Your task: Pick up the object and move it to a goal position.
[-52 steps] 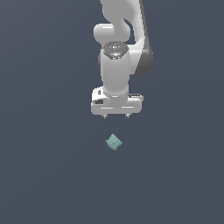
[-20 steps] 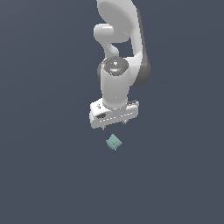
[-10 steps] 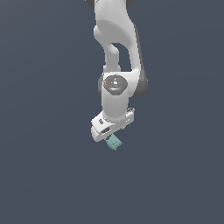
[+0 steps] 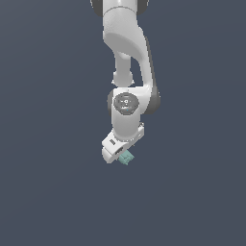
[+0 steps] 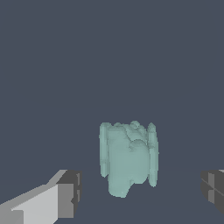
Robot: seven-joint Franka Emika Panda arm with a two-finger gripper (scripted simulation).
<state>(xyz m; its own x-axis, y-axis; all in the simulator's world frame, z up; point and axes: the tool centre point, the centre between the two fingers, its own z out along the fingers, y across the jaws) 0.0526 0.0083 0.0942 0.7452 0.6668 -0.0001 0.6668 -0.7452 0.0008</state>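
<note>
The object [image 4: 127, 158] is a small pale teal blocky chunk lying on the dark grey floor. In the exterior view the white gripper head hangs low over it and covers part of it, so only its lower edge shows toward the exterior view's right. My gripper [image 4: 120, 154] is turned at an angle. The wrist view shows the object [image 5: 129, 159] large and close, standing between the two dark finger pads [image 5: 68, 192]. The gripper [image 5: 140, 189] is open, with a gap on each side of the object and no pad touching it.
The white arm [image 4: 126, 43] rises straight up from the gripper to the frame's upper edge. Around the object there is only plain dark grey floor [image 4: 53, 182].
The arm has come down and the gripper head has twisted. It hung well above the object before; it now sits low over it and hides part of it. The object has not moved.
</note>
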